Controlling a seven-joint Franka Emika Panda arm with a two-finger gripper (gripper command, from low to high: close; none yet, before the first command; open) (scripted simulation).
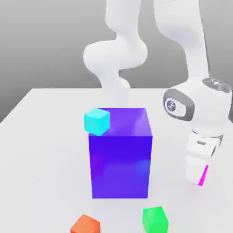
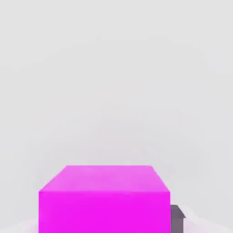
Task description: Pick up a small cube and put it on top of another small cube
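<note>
The small magenta cube (image 1: 204, 174) rests on the white table (image 1: 41, 136) at the exterior view's right, mostly hidden behind my gripper (image 1: 198, 175). My hand has come straight down over it. In the hand view the magenta cube (image 2: 103, 200) lies between my fingers, and one dark finger pad (image 2: 177, 217) presses against its side. The gripper is shut on it. The small green cube (image 1: 155, 219) sits on the table near the front edge, to the left of my gripper and in front of the big block.
A big blue-purple block (image 1: 120, 159) stands in the middle, left of my gripper. A small cyan cube (image 1: 97, 121) shows at its upper left corner. A small orange cube (image 1: 85, 225) lies at the front, left of the green one.
</note>
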